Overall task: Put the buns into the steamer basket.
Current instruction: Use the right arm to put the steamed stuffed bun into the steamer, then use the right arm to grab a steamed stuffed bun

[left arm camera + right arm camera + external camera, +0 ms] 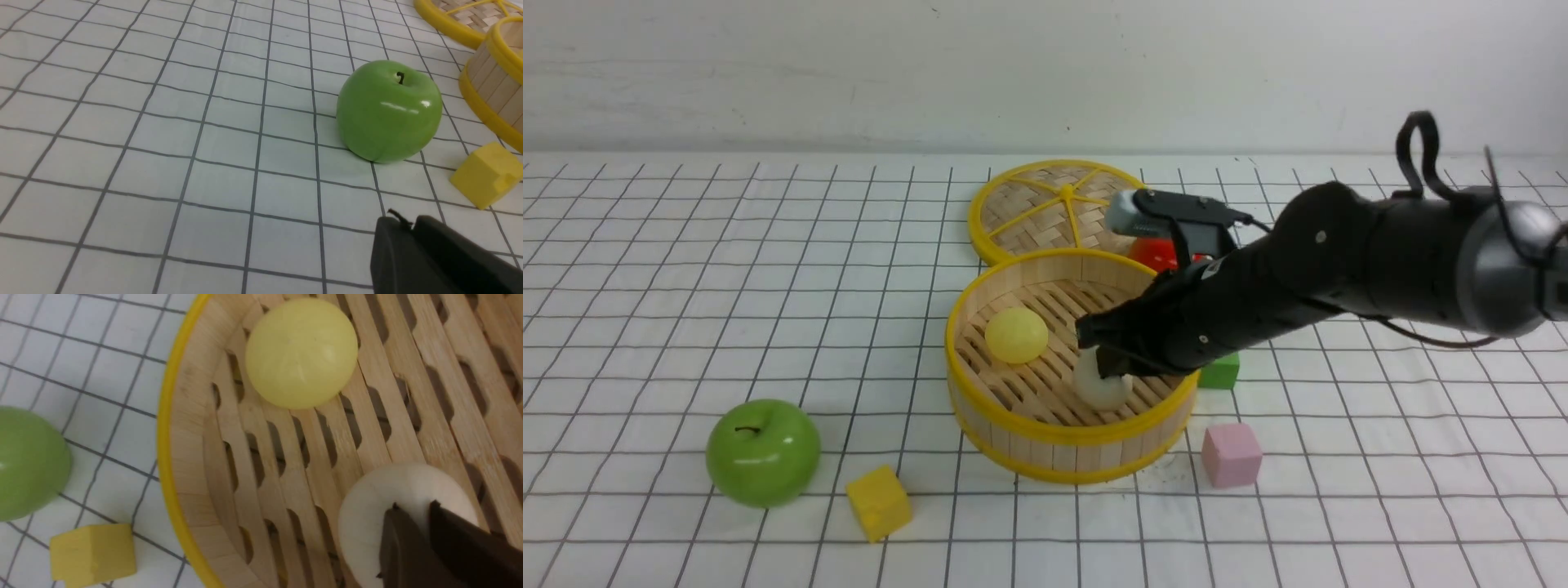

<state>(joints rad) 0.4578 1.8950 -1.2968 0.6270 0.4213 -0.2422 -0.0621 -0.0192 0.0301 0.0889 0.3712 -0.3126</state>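
- L gripper (pixel 410 222): jaws nearly together, nothing btwn them, green apple (pixel 762 463) close by
- yellow cube (pixel 878 501) just right of apple, nearer
- steamer basket (pixel 1045 433) mid-table; yellow bun (pixel 1016 334) on its floor, left side; cream bun (pixel 1103 390) on floor, near-right
- R gripper (pixel 1104 359) inside basket, jaws narrow, tips at cream bun; can't tell if gripping

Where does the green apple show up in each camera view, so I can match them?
Front view: green apple on the robot's near left, beside the yellow cube.
Left wrist view: green apple in full, next to the yellow cube.
Right wrist view: green apple cut by the frame edge, outside the steamer basket.
Shared landmark: the yellow cube beside it.
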